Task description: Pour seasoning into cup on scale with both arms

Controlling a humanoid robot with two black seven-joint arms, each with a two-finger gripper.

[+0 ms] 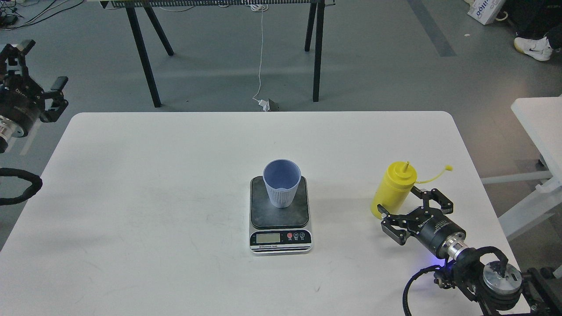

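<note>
The yellow seasoning bottle [395,188] is at the right of the white table [175,175], leaning a little to the right, nozzle up and its tethered cap hanging off to the right. My right gripper [412,210] is open around the bottle's lower part from the near right side, low over the table. The light-blue ribbed cup [281,182] stands upright on the dark plate of the scale [280,219] at the table's middle. My left gripper [41,66] is open and empty, off the table's far left corner, far from the cup.
A second white table [538,123] stands to the right. Black trestle legs [145,57] and a white cable [261,52] are on the floor beyond the far edge. A person's shoe [533,47] shows at top right.
</note>
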